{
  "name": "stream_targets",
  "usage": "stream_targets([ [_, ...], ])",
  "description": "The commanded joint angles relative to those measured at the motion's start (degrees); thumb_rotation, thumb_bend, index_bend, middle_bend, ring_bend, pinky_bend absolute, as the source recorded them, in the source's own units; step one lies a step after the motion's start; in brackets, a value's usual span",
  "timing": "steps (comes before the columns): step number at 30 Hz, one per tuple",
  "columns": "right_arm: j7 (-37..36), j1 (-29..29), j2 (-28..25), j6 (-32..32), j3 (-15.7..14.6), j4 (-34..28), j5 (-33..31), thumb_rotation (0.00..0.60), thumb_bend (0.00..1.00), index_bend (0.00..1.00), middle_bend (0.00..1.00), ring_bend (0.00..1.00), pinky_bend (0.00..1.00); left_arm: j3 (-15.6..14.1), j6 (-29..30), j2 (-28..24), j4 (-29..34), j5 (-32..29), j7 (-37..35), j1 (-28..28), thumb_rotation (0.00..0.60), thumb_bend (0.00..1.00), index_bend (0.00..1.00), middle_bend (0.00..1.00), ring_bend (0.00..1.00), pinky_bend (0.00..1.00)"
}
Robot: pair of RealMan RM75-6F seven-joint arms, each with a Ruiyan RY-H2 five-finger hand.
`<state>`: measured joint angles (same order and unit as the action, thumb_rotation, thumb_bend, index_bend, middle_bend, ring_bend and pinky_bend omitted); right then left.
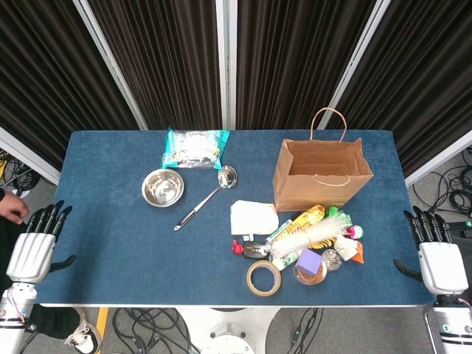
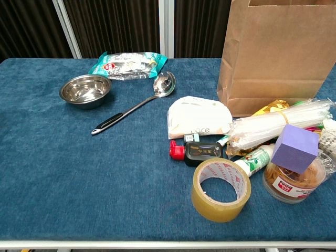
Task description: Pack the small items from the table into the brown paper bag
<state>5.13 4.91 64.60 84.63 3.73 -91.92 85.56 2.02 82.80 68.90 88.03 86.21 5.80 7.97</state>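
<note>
Only our head view shows left hand (image 1: 31,251) and right hand (image 1: 439,262), fingers apart, empty; brown paper bag (image 1: 321,175) stands upright, mouth up.

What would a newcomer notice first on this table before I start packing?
Probably the open brown paper bag standing upright at the far right, with a jumble of small items at its foot: a tape roll nearest the front edge and a purple block atop a jar. On the left, a steel bowl and ladle lie apart.
</note>
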Motion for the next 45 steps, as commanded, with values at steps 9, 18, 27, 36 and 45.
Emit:
stream_targets([
  [9,0.0,0.5,-0.4,-0.7,0.2,0.1,0.0,0.6,0.05,0.0,0.0,0.0,0.0,-0.6,0.2,0.8,-0.6,0.7,-0.2,-0.1,0.6,0.11,0.08,0.09,0.0,0.11],
  [18,0.9,1.1,-0.5,-2.8,-0.4,-1.1,-0.4,0.6,0.04,0.0,0.0,0.0,0.0,-0.8,0.5,1.4,-1.6,0.9,-1.7,-0.3,0.6,0.11,0.08,0.09,0.0,0.11],
  [27,2.0,2.5,-1.9,-3.5,-0.8,-3.6,2.4,0.6,0.04,0.0,0.0,0.0,0.0,-1.1,1.3,0.9,-1.0,1.6,-2.1,-0.7,0.6,0.11,0.08,0.09,0.0,0.11],
  [36,10.0,6.1,-1.8,-6.1,-3.2,-7.7,12.2,0.6,0.05,0.01,0.06,0.0,0.0,-0.8,1.5,0.6,-0.8,1.4,-2.3,-0.8,0.6,0.11,0.08,0.09,0.0,0.11],
  [45,15.3,10.8,0.0,-12.8,-5.1,-10.0,18.4,0.6,0.05,0.28,0.19,0.0,0.0,-0.6,1.5,0.3,-1.3,0.6,-3.2,-1.2,0.6,0.11,0.08,0.09,0.0,0.11],
])
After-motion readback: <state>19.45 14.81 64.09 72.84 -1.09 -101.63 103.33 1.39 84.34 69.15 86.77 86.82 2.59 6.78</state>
